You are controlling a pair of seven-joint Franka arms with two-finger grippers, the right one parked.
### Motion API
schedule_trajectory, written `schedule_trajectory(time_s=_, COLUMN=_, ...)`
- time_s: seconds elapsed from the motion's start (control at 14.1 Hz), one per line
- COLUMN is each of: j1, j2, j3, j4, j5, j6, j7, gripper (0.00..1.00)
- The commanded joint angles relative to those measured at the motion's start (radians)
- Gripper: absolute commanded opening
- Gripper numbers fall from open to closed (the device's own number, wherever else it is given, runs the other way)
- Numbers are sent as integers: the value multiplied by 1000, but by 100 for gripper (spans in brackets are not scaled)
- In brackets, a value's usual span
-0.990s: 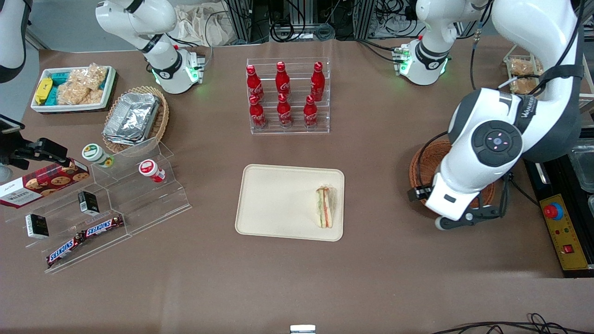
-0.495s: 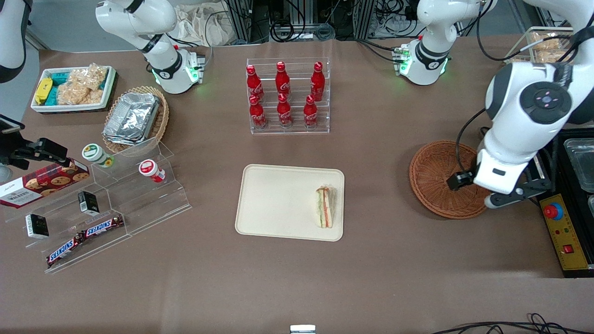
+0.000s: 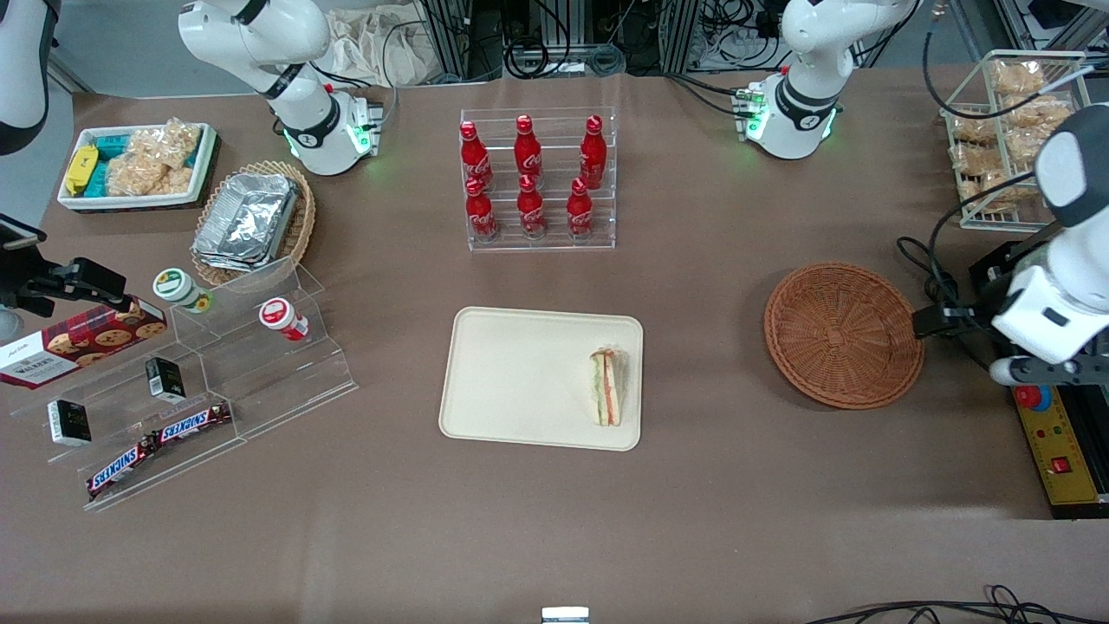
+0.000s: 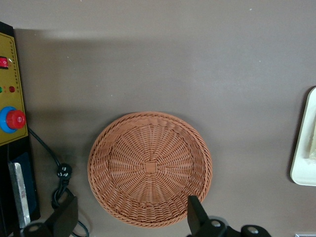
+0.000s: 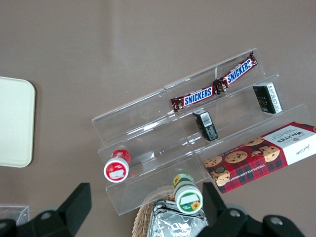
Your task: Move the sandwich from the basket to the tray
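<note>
**Sandwich sitting on the tray, basket bare, arm off at the table edge**

Hard-to-see stuff first; in the front view the gripper (image 3: 1009, 342) is mostly buried under the white wrist housing, so only a dark stub pokes out toward the basket (image 3: 843, 334); in the left wrist view the two fingers (image 4: 196, 212) are cut off by the frame edge, but they stand wide apart with nothing between them, so it's spread and holding nothing; that view also clips the tray (image 4: 302, 163) to a sliver of cream rim, with a pale smudge on it that I can't really make out.

The sandwich (image 3: 606, 386) lies on the tray (image 3: 520, 377), close to the rim at the working arm's end and toward the edge nearer the front camera; it's a pale wedge with orange and green filling stripes showing, pointed end away from the camera; any wrap is too faint to tell.

The basket is round, reddish-brown wicker, nothing in it; it sits on the table well apart from the tray, toward the working arm's end; the gripper hovers just beside its rim, above the yellow control box (image 3: 1051, 451) with the red button.
</note>
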Motion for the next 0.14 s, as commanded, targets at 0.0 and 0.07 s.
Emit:
schedule_trajectory(time_s=0.0, j1=-6, j2=50, j3=-13, j4=91, j5=-9, j6=-54, j7=-4, gripper=100)
schedule_trajectory(time_s=0.07, j1=-6, j2=49, j3=-13, j4=91, j5=-6, j6=-54, j7=-10, gripper=100)
